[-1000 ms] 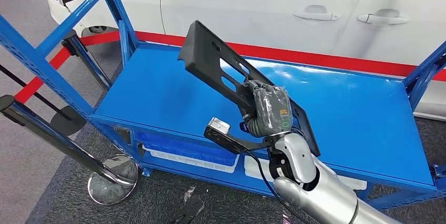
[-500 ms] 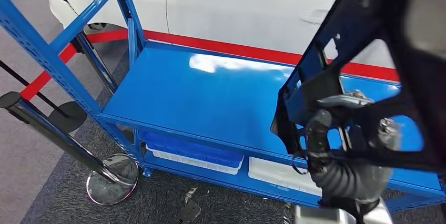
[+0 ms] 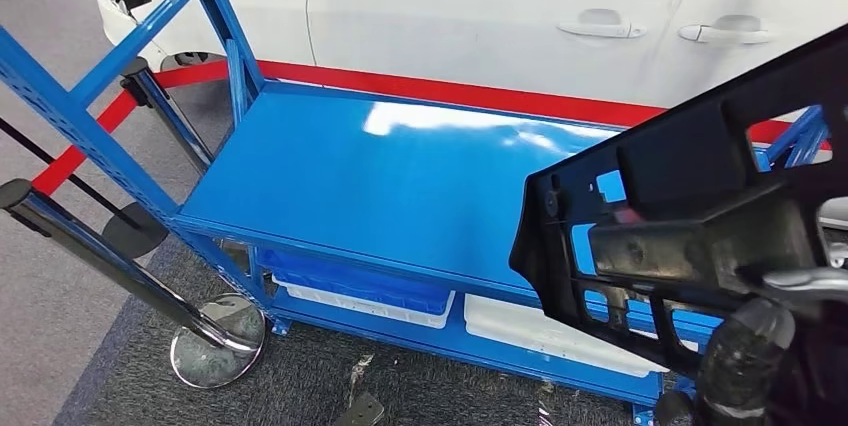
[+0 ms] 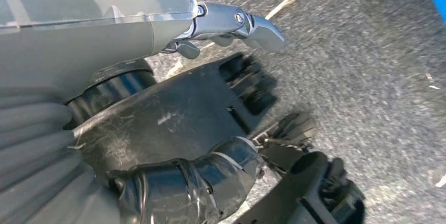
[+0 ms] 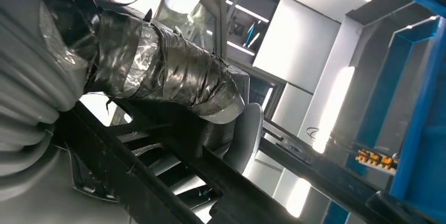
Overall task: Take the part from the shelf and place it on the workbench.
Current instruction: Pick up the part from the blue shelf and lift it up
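Carrying step, judged from the lift: part (image 3: 690, 216), a black slotted plastic panel, up off the shelf (image 3: 400, 186) and close to the camera at right and lower right of the head view, tilted, overlapping the shelf's right end. Right hand (image 5: 158, 77) wrapped round a rib of the part in the right wrist view, taped fingers (image 5: 173, 84) closed over it, so firmly held by the look of it. Left hand (image 4: 173, 182) hanging over grey carpet in the left wrist view, silver fingers (image 4: 210, 176) at the top; whether anything lies in them, cannot tell from the blur and the black shapes beneath. To carry well: keep the grip tight on the rib, hold the panel level enough not to swing, and turn away from the shelf slowly, since the long free end sticks out far to the left of the hand and could clip a blue upright (image 3: 60, 106). No bench visible yet, so a turn or walk probably needed. Around: white car (image 3: 480, 16) across the top, red band (image 3: 470, 96) below it, chrome stanchion (image 3: 215, 341) at lower left with its black post slanting up left, bins (image 3: 360, 291) on the lower shelf level. Stanchion and uprights the likely snags on the way out.
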